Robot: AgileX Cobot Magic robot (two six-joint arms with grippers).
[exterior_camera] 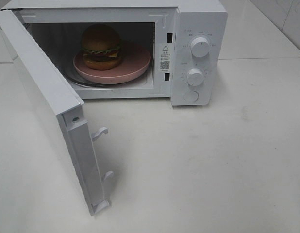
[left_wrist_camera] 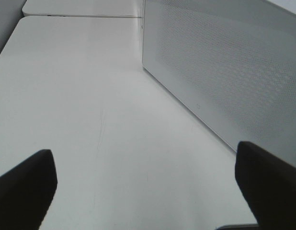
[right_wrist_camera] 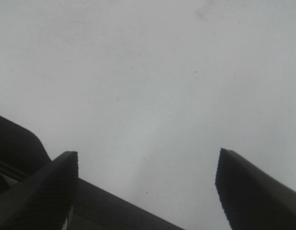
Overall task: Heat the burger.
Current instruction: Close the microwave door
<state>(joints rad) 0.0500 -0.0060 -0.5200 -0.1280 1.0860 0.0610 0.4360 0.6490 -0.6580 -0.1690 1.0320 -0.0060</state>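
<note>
White tabletop [exterior_camera: 227, 160] holds a microwave [exterior_camera: 198, 29], its door [exterior_camera: 43, 97] swung open near-left. Inside sits the burger [exterior_camera: 101, 46] on a pink plate [exterior_camera: 135, 65]. Spread wide and empty, the left gripper [left_wrist_camera: 145, 187] and right gripper [right_wrist_camera: 148, 187]; best to push the door's outer face steadily shut.

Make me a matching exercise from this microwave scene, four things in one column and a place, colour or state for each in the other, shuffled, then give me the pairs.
Column one:
1. burger
2. plate
3. microwave door
4. left gripper

Column two:
A. pink and round
B. jaws apart, holding nothing
C. sits on the plate's left half
D. swung wide open

Pairs: 1-C, 2-A, 3-D, 4-B
</note>
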